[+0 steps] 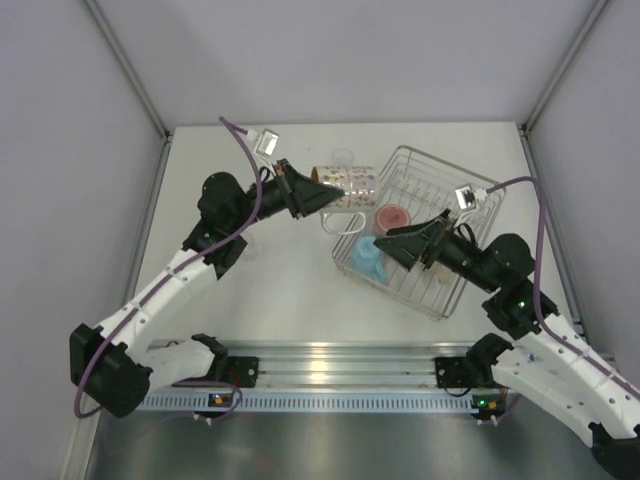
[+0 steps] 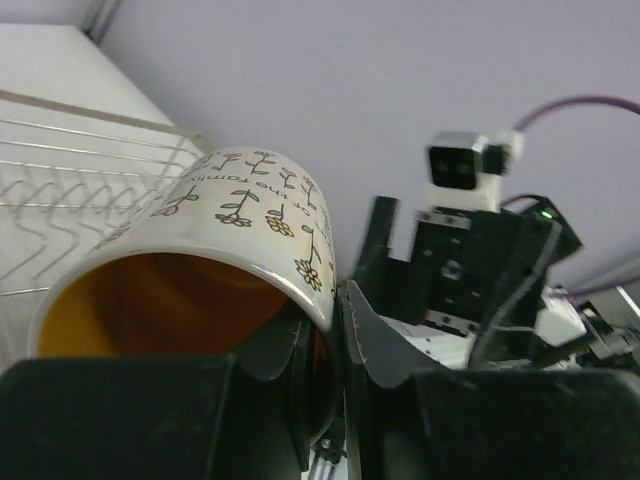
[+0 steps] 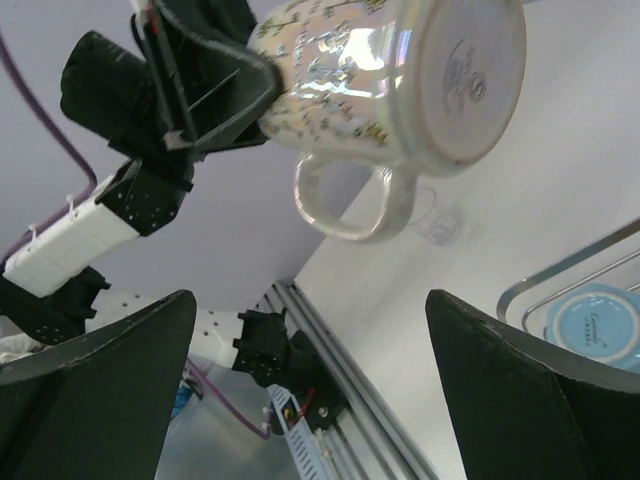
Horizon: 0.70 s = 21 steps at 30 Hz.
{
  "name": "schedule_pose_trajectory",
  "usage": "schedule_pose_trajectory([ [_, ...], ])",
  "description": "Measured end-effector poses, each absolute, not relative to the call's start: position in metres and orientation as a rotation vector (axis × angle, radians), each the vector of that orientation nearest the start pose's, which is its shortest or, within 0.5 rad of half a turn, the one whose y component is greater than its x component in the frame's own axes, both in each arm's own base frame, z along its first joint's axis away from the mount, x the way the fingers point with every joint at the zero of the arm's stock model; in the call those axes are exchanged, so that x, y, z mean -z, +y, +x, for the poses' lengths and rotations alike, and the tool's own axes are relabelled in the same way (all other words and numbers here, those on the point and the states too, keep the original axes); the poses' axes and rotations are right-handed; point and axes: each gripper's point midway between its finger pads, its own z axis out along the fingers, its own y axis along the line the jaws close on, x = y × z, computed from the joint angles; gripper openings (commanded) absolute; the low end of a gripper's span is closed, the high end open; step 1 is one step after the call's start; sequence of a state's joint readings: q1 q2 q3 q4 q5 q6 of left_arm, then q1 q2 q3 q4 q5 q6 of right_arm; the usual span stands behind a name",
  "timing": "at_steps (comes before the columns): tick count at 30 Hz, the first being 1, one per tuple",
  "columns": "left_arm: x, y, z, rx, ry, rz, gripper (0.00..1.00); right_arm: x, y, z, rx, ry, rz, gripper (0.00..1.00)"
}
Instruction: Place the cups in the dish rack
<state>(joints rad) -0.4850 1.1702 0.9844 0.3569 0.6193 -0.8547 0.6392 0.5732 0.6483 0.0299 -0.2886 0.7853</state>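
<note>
Where the white desk (image 1: 270,290) carries the silver wire dish rack (image 1: 420,165) at right: cream flower-patterned mug (image 1: 352,184) in the air just left of it. Long axis level, base toward rack, orange mouth toward left pincer (image 1: 330,194), which is nipped tight on its rim. Right pincer (image 3: 312,300) gapes wide over the rack, empty. Pink cup (image 1: 392,217) and light blue cup (image 1: 368,257) inside the rack.

Looks like a robotics lab test cell to me: bare white table (image 1: 270,290) boxed in by plain pale panels (image 1: 60,150) on metal posts (image 1: 125,68), aluminium rail (image 1: 340,360) along the bottom of the frame, robot arms (image 1: 170,275) trailing purple cables (image 1: 240,134).
</note>
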Motion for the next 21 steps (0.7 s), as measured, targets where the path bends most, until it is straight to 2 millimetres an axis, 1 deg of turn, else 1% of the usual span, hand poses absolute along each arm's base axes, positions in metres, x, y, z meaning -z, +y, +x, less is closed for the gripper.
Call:
schedule_pose_trajectory([
  [1,-0.381,-0.289,0.251,1.524,1.57,0.319,0.0,-0.328,0.233,0.176,-1.378,1.627,-0.136,0.99],
  [3,-0.392,-0.297,0.227,1.572,1.517,0.378,0.0,-0.322,0.242,0.18,-1.415,1.651,-0.128,1.0],
  [5,-0.403,-0.303,0.213,1.606,1.466,0.42,0.0,-0.317,0.25,0.184,-1.446,1.671,-0.122,0.99],
  [8,-0.415,-0.306,0.205,1.624,1.398,0.442,0.0,-0.309,0.26,0.185,-1.484,1.697,-0.115,0.98],
  [10,-0.417,-0.309,0.203,1.625,1.377,0.439,0.0,-0.311,0.266,0.184,-1.515,1.692,-0.121,0.97],
  [13,-0.415,-0.315,0.197,1.635,1.373,0.447,0.0,-0.321,0.273,0.179,-1.564,1.654,-0.133,0.91],
  [17,-0.407,-0.323,0.19,1.637,1.369,0.452,0.0,-0.338,0.277,0.174,-1.609,1.578,-0.148,0.82],
  [21,-0.409,-0.326,0.188,1.635,1.343,0.434,0.0,-0.339,0.28,0.176,-1.616,1.569,-0.13,0.72],
])
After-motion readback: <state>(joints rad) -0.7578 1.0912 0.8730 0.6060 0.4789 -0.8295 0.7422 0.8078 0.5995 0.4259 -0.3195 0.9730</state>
